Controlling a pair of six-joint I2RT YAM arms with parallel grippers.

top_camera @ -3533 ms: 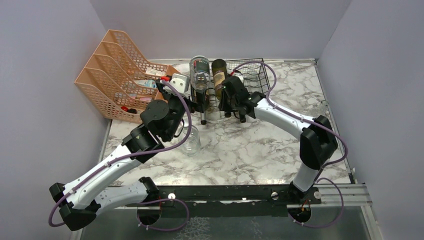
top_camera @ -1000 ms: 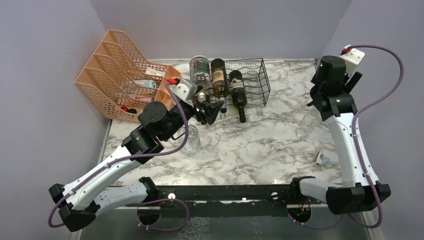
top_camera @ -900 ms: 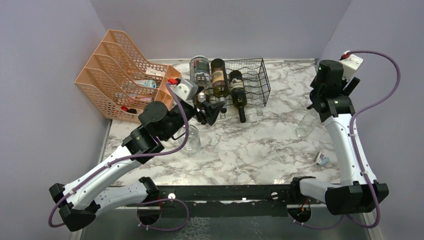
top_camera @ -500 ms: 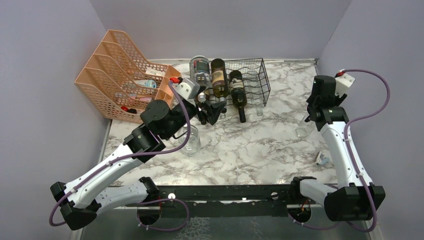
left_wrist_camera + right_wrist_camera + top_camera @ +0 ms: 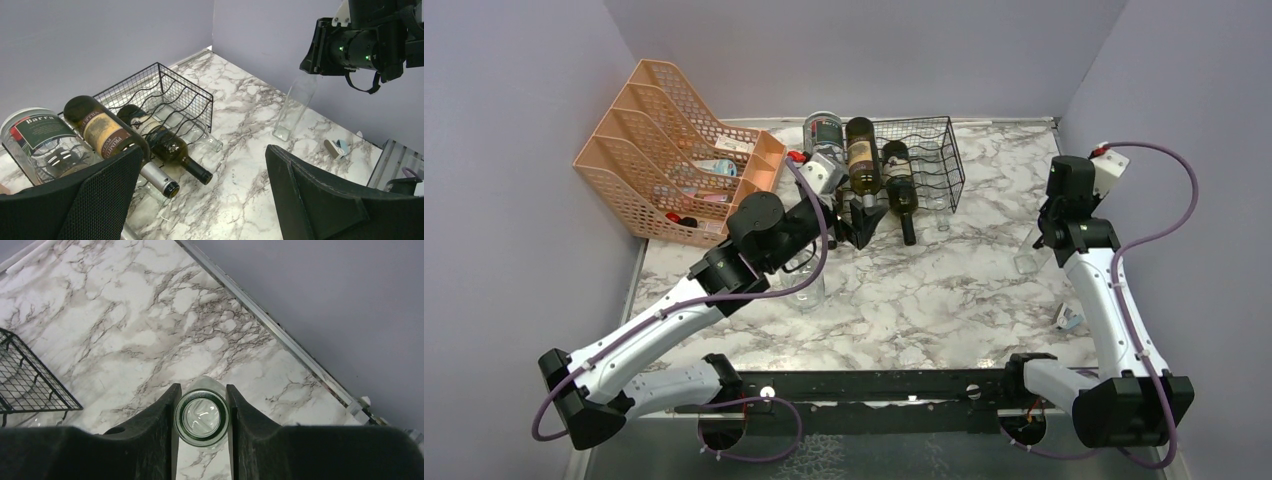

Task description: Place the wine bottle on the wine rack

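Four bottles (image 5: 865,160) sit in the rack (image 5: 932,150); our right gripper (image 5: 202,390) clamps the clear bottle (image 5: 294,107) by its neck, upright on the counter (image 5: 944,290), well apart. Our left gripper (image 5: 860,218) is wide open. Next we'd lift, then tilt it.

The right slots of the wine rack (image 5: 936,165) hold a clear bottle; three bottles (image 5: 861,158) fill the left ones, necks sticking forward, the left pincer (image 5: 862,221) gaping before them. Between rack and the clear bottle (image 5: 292,107) in the right pincer (image 5: 201,412), the bench (image 5: 969,250) is bare.
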